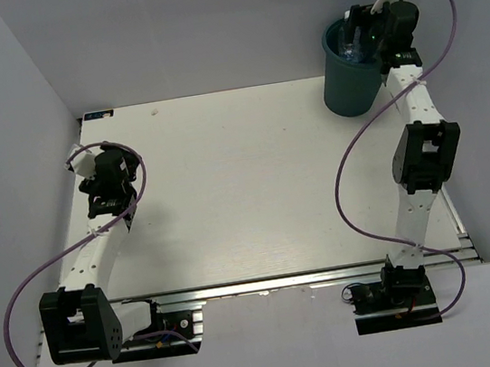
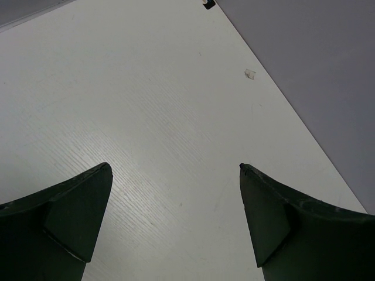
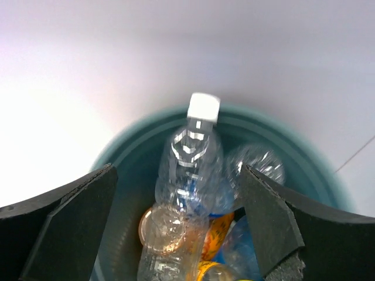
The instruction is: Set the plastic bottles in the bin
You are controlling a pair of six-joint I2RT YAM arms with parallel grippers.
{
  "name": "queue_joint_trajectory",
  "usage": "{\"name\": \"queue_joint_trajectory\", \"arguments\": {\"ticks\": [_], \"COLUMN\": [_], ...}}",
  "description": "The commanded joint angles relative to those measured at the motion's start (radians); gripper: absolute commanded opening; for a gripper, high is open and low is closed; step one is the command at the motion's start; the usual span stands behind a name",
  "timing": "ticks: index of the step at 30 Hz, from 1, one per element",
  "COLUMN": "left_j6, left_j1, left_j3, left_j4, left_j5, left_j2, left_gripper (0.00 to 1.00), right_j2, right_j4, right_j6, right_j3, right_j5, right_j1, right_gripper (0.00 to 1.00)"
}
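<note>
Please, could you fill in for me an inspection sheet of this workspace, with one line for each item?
Surface: white table, no bottles on it.
Job's things: teal bin at the far right corner; plastic bottles inside it, a clear bottle with a white cap on top, orange-labelled bottles below.
Clutter: one small white scrap near the far edge.
Grippers: left claw open over bare table, holding nothing; right claw open above the bin, fingers clear of the bottles.
Cables: a purple cable loops beside each arm.
Surroundings: plain grey walls; nothing else seen.
</note>
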Motion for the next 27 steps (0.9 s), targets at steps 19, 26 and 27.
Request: {"name": "queue_joint_trajectory", "arguments": {"ticks": [19, 26, 27], "left_j6": [-0.038, -0.058, -0.061], "left_j1": [0.006, 0.006, 0.006], "left_j3": [-0.092, -0.132, -0.127], "left_j4": [-0.135, -0.107, -0.109], "left_j5": [0.123, 0.166, 0.174], "left_j2": [-0.335, -0.355, -0.352], "left_gripper": [0.98, 0.98, 0.98], "right_j2": [-1.133, -1.222, -1.216], "right_j4": [0.161, 0.19, 0.181], "right_j6": [0.46, 0.497, 0.498], "right_j3": [-1.393, -1.524, -1.515], "right_j5": [-0.036, 0.012, 0.007], "right_j1": [0.006, 0.005, 0.005], "right_gripper": [0.89, 0.89, 0.89]}}
